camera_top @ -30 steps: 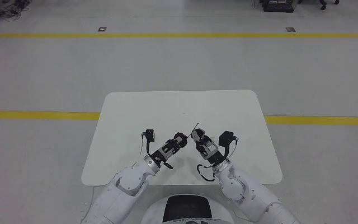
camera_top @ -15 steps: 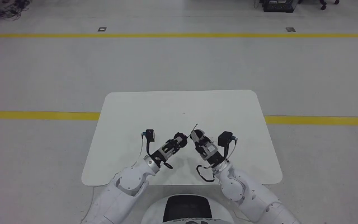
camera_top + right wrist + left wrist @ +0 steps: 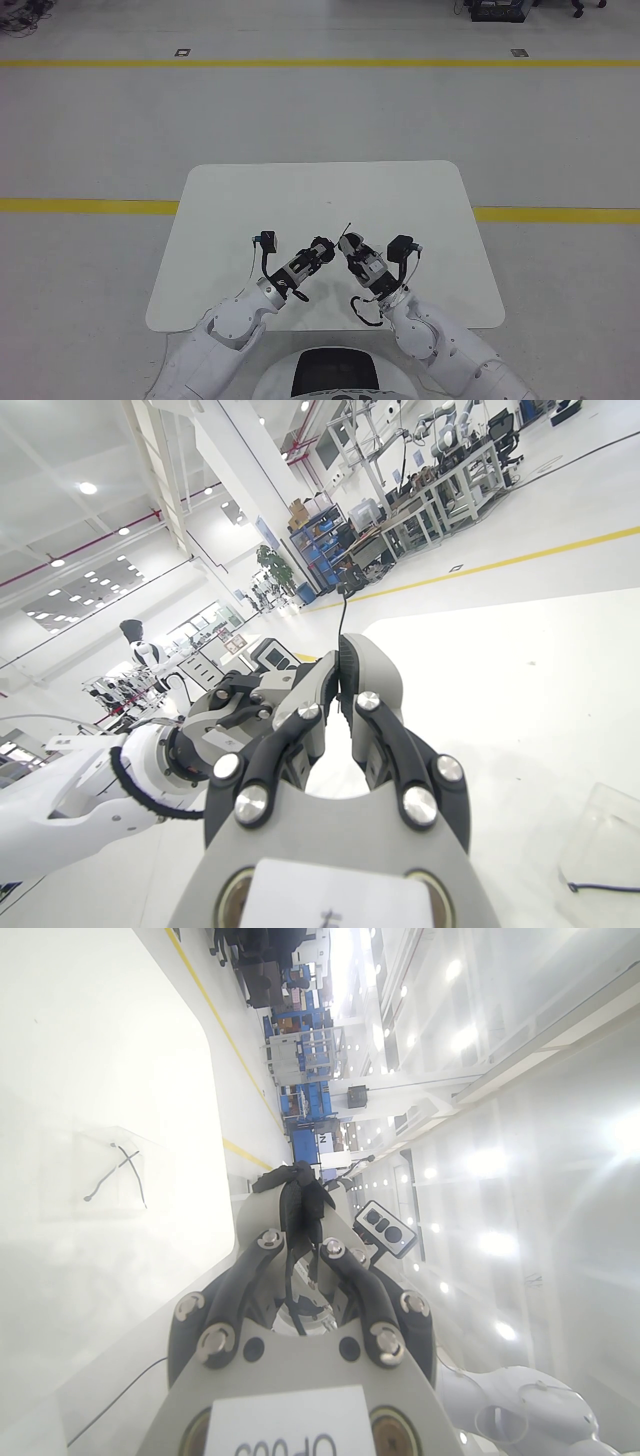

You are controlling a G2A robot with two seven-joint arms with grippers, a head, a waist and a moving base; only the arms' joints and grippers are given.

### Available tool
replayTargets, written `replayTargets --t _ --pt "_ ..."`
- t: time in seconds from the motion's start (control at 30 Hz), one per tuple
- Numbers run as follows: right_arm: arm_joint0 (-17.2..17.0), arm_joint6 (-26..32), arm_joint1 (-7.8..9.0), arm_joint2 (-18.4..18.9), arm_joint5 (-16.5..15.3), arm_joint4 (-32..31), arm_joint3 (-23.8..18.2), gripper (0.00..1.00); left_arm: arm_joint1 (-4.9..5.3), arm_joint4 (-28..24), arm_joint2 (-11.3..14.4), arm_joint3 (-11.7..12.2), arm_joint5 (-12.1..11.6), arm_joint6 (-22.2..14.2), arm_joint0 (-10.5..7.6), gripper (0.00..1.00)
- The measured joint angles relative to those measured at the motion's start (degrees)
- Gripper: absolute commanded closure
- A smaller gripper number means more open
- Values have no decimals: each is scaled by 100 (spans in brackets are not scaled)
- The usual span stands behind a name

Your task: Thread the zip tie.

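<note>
Bimanual threading of a zip tie, both arms raised over the near half of a white table (image 3: 250,200). The right gripper (image 3: 340,650) has its jaws closed on the zip tie (image 3: 343,615), a thin black strip pinched between the dark pads; the strip's long axis continues the line of the fingers, projecting past the tips, away from the robot and upward, and ending in a small thickening that appears to be the head; a short stub emerges behind the pads, toward the palm. The left gripper (image 3: 300,1188) lies just beside the right one, tips almost meeting it from the robot's left; its jaws are drawn together, with a zip tie pinched between them too. In the top view the strip shows as a fine line rising from the right gripper, with the left gripper close alongside and angled toward it. A clear tray (image 3: 115,1163) holding spare ties rests on the table beyond the grippers, well apart from them. Judgement: the coming move turns on the exposed head end; it stands beyond the right fingertips and the left gripper is close by, shut on a zip tie too, so any approach to the head should come from the left, across the strip's axis; the strip is slender and likely to flex, so a small misalignment could push the head aside.
</note>
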Motion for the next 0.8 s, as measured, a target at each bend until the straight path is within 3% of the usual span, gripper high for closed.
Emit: replayTargets --t 0.2,0.23,0.27,0.8 --pt "14 7 12 -23 0 8 9 100 0 0 0 0 0 0 0 100" --pt "14 20 14 -24 0 20 11 37 0 0 0 0 0 0 0 100" --pt "12 28 16 -21 0 45 11 0 0 0 0 0 0 0 0 100" --pt "-214 -80 175 310 0 44 -271 0 0 0 0 0 0 0 0 100"
